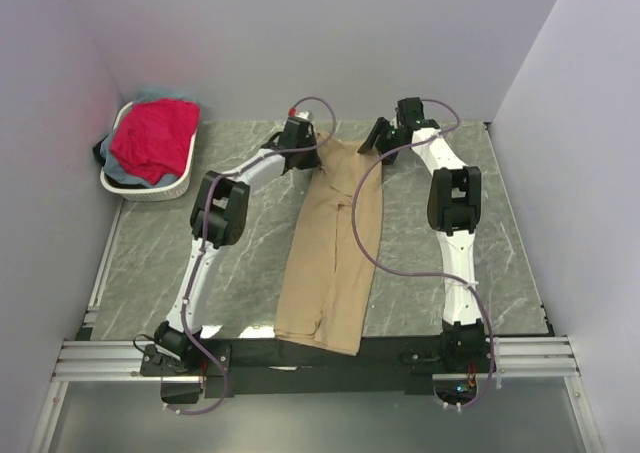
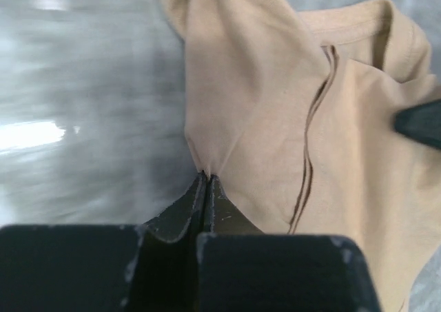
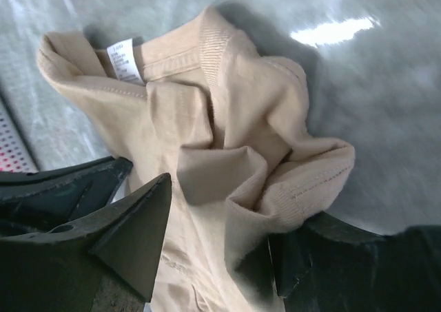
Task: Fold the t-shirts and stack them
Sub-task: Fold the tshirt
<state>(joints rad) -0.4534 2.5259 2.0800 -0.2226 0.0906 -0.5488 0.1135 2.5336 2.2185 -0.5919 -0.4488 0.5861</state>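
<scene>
Pinching the tan t-shirt (image 1: 330,253) that lies down the middle of the table (image 1: 150,263), the left gripper (image 2: 207,178) is shut tight on its far corner, so the right gripper (image 3: 220,222), wide open around the bunched sleeve (image 3: 296,181), should finish letting go, then the left one open too

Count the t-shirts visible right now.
3 clear: tan t-shirt lengthwise mid-table; red-pink t-shirt topping the basket; pale blue one beneath it. Dark cloth at basket's left may be a fourth; more possibly buried.

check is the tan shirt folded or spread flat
Partly folded: the tan cloth t-shirt lies as a narrow strip, its collar end bunched.
</scene>
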